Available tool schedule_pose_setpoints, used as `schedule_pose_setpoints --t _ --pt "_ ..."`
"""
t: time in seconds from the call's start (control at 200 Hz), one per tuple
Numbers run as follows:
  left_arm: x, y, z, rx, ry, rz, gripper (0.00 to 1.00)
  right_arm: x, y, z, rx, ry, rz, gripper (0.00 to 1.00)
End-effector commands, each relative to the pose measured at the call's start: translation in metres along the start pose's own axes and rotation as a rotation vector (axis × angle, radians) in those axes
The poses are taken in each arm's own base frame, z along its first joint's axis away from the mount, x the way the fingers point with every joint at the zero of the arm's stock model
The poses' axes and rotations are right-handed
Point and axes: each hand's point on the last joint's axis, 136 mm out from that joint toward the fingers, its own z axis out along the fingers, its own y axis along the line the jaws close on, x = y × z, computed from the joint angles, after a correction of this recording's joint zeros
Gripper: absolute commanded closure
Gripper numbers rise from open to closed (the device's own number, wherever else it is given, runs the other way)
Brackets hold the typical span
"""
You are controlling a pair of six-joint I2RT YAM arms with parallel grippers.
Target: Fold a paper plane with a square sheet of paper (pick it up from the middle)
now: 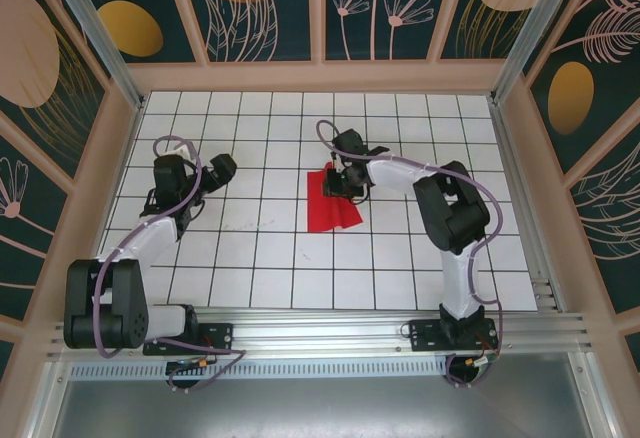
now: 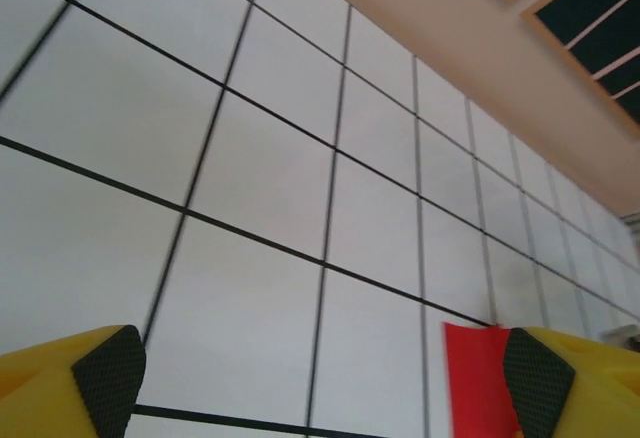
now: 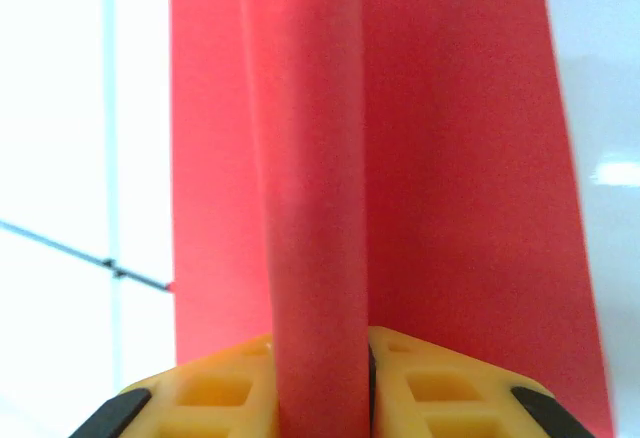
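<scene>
Right wrist view, nearest first: my right claw (image 3: 320,398) has its two yellow fingers (image 3: 215,393) pressed together on a raised ridge of the square sheet of paper (image 3: 460,158). That ridge stands up between them and runs straight away from the claw. The rest of the red sheet lies flat on either side of it, a narrow strip to the claw's left and a much wider spread to its right. Past the left edge of the paper I see the white tiled surface (image 3: 60,108), crossed by one dark grid line. In the left wrist view, my left claw (image 2: 322,383) stands wide apart, its black pads (image 2: 108,370) facing each other with nothing held between them. A sliver of the red sheet shows just inside the finger on the claw's right, lying farther off on the tiles. Beyond the tiles is the tan foot of the back wall (image 2: 480,48). From the top external camera, the left claw sits well off to the left of the paper, and I cannot tell whether it touches the tiles. The right claw grips the sheet at its far part, so most of the red lies on the near side of that claw.
</scene>
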Motion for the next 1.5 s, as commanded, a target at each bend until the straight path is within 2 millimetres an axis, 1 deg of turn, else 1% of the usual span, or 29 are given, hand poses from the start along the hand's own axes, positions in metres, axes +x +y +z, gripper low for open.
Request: schedule_pose_setpoints --t 0.0,0.07,0.175,0.185,0.205,0.315,0.38,0.515,0.59,0.766,0.881,0.916,0.926,0.946,1.051,1.131,1.221,1.346,1.496 --pt "0.01 -0.019 0.0 0.141 0.034 -0.084 0.1 -0.018 0.06 -0.039 -0.299 -0.055 0.013 0.77" --pt "0.017 -0.026 0.0 0.185 0.055 -0.111 0.13 -0.019 0.071 -0.047 -0.388 -0.055 0.015 0.77" --pt "0.028 -0.035 0.003 0.208 0.09 -0.123 0.18 -0.01 0.086 -0.054 -0.505 -0.028 0.017 0.77" --pt "0.03 -0.036 0.004 0.209 0.096 -0.124 0.19 -0.016 0.079 -0.056 -0.508 -0.038 0.032 0.77" --pt "0.032 -0.038 0.005 0.21 0.102 -0.125 0.2 -0.017 0.076 -0.057 -0.518 -0.039 0.041 0.77" --pt "0.05 -0.052 0.013 0.238 0.155 -0.12 0.26 -0.015 0.07 -0.054 -0.553 -0.022 0.065 0.77" --pt "0.06 -0.06 0.02 0.26 0.184 -0.127 0.32 -0.015 0.066 -0.052 -0.565 -0.016 0.077 0.77" --pt "0.077 -0.078 0.031 0.33 0.234 -0.157 0.43 -0.01 0.052 -0.036 -0.526 0.013 0.09 0.77" --pt "0.087 -0.088 0.038 0.351 0.265 -0.158 0.48 -0.006 0.039 -0.026 -0.493 0.032 0.102 0.77" --pt "0.111 -0.107 0.055 0.363 0.326 -0.136 0.54 -0.001 0.016 -0.012 -0.452 0.048 0.125 0.77" --pt "0.129 -0.118 0.065 0.372 0.376 -0.127 0.59 0.002 0.006 -0.006 -0.43 0.057 0.134 0.76" --pt "0.131 -0.125 0.065 0.385 0.38 -0.121 0.61 0.003 0.005 -0.005 -0.426 0.06 0.132 0.76" --pt "0.138 -0.12 0.069 0.371 0.395 -0.125 0.61 0.003 0.004 -0.005 -0.424 0.06 0.133 0.76" --pt "0.141 -0.12 0.072 0.369 0.403 -0.125 0.63 0.004 0.003 -0.004 -0.419 0.061 0.132 0.76" --pt "0.156 -0.128 0.08 0.378 0.443 -0.124 0.68 0.005 -0.004 -0.001 -0.397 0.062 0.136 0.75" --pt "0.167 -0.134 0.086 0.384 0.477 -0.116 0.75 0.006 -0.009 0.001 -0.388 0.069 0.144 0.75" --pt "0.179 -0.136 0.093 0.375 0.507 -0.11 0.82 0.008 -0.013 0.003 -0.376 0.072 0.148 0.75" --pt "0.191 -0.132 0.1 0.346 0.538 -0.102 0.91 0.009 -0.017 0.003 -0.365 0.074 0.155 0.74" --pt "0.205 -0.119 0.109 0.284 0.586 -0.102 0.99 0.01 -0.019 0.004 -0.356 0.08 0.164 0.74"
